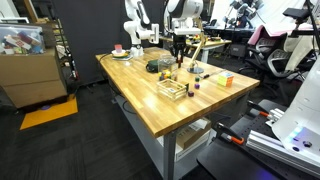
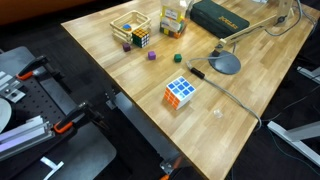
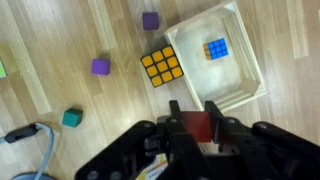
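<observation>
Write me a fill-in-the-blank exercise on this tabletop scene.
1. The block between the shut fingers is coloured ____.
2. The small cube lies ____ the tray.
3. The wrist view shows ____ purple blocks.
Missing words: red; inside; two.

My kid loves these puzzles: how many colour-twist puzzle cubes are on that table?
3. A large cube lies alone near the table edge, a second cube sits beside the tray, and a small cube lies inside it. The gripper may hide others.
</observation>
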You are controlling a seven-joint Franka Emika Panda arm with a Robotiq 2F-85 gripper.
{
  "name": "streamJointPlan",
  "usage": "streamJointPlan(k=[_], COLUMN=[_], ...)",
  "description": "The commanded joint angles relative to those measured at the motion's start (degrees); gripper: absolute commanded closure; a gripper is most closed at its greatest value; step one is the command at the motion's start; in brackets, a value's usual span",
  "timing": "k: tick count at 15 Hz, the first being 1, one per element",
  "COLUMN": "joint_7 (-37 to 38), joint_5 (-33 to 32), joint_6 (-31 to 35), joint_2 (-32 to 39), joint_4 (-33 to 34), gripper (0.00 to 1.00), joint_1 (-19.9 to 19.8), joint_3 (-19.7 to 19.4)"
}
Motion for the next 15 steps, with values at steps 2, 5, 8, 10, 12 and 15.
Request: streamJointPlan(k=[2,5,8,10,12,15], joint_7=[0.0,-0.02,-0.03,-0.03,2.16,2.47], joint_5=[-0.87,-0.95,-0.95,-0.96,-6.5,-11.67], joint_6=[2.38,2.7,2.75,2.76,2.55,1.58], joint_2=[0.32,0.95,1.41,1.4,1.66,3.33], joint_4=[1.15,2.28,2.5,2.55,4.75,9.78], gripper=[0.71,0.71,0.71,0.93,0.93,0.93], joint_1=[-0.13,0.02,0.03,0.03,2.03,2.99], joint_3=[0.3,0.34,0.33,0.33,-0.99,-0.85])
